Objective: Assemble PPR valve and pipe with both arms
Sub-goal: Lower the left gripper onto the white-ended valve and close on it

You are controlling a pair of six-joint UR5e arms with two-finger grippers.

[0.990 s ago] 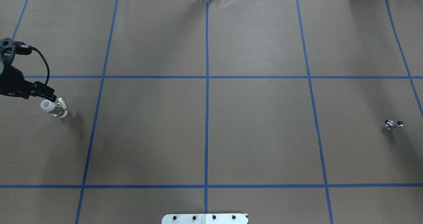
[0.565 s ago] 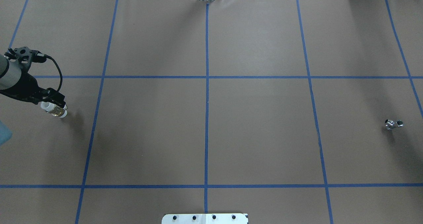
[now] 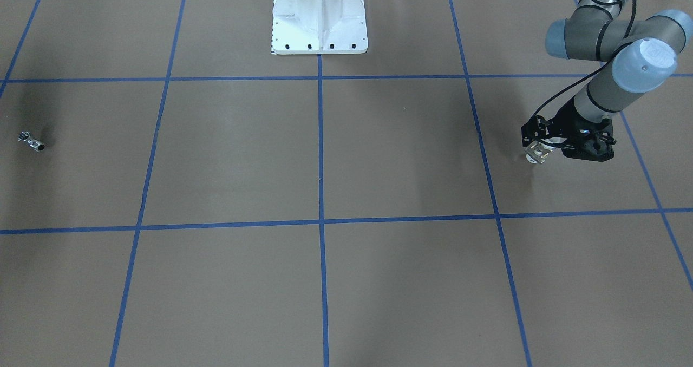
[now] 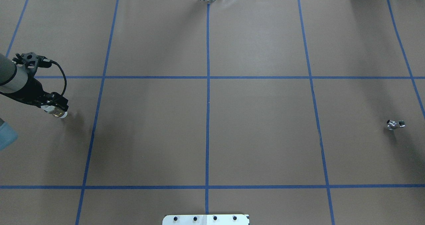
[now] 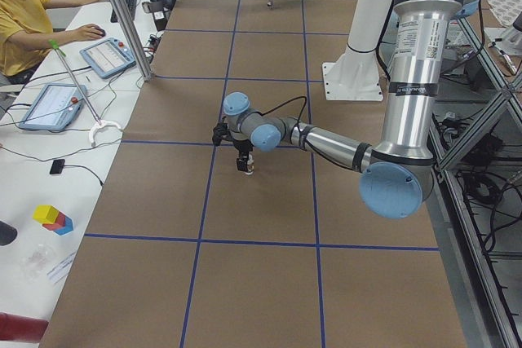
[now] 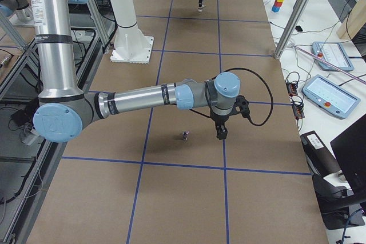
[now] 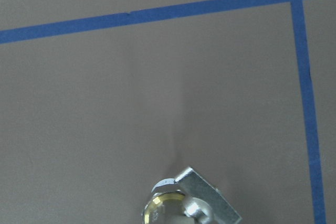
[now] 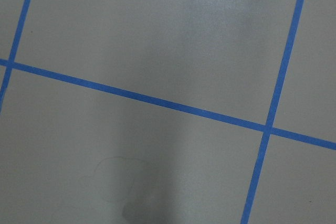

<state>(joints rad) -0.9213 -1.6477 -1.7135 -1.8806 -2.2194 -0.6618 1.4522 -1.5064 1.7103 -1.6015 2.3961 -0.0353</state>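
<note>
Now the left gripper (image 4: 59,103) sits directly over the PPR valve (image 4: 59,113), hiding the white collar that showed a second ago. I cannot tell how wide its jaws stand. The valve lies unmoved at the table's (image 4: 149,135) left side. The pipe (image 4: 395,124) is likewise unmoved far right, with the right gripper (image 6: 221,134) just beside it, its opening unreadable.

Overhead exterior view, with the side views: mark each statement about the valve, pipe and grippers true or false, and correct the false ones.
1. The left gripper is right at the PPR valve. True.
2. The pipe is fitted into the valve. False: it lies alone at the table's opposite end.
3. The right gripper holds the pipe. False: the pipe lies on the table beside it, apart.
4. Blue tape lines cross the table. True.
</note>
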